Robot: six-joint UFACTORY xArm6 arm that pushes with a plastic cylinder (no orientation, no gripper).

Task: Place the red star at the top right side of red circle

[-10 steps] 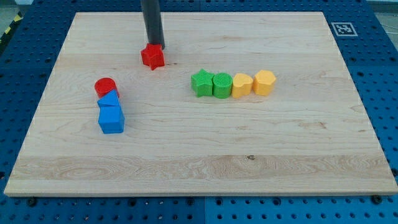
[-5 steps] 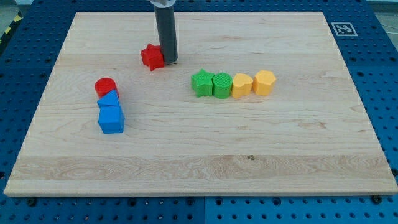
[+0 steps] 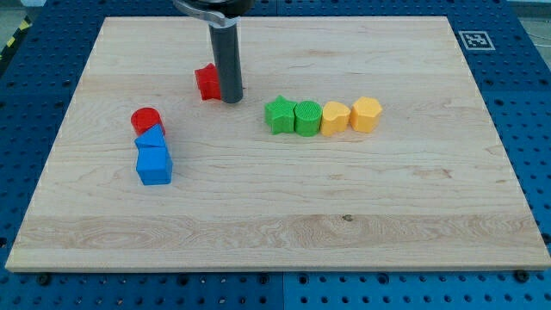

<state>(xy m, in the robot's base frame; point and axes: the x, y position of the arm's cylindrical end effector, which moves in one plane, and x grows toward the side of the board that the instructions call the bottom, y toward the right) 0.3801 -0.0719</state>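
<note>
Right now my tip [image 3: 231, 100] rests on the wooden board [image 3: 284, 224], pressed against the right-hand side of the red star [image 3: 207, 82], and the rod partly hides that block's right edge. As for the end effector, it is a plain dark rod with nothing to clench or release, so it grasps nothing and only touches the star sideways. The star lies in the upper left part of the board, nearer the top edge than the bottom one. Down and to the left of it, well apart, sits the red circle [image 3: 146, 120], so the star is above and to the right of that circle. Touching the circle's lower side is a blue block [image 3: 151, 139] whose shape I cannot make out clearly, and just below that, touching it, a blue cube [image 3: 154, 165]; the three form a short column towards the left edge.

Right of my tip, near the middle of the board, four blocks stand in a close row: a green star [image 3: 278, 114], then a green rounded block [image 3: 307, 117], then a yellow block [image 3: 335, 118], then a second yellow block [image 3: 366, 113], each touching its neighbour. The row is clear of my tip. A small black and white marker [image 3: 475, 40] sits by the board's top right corner, on the blue perforated bench [image 3: 534, 103]
</note>
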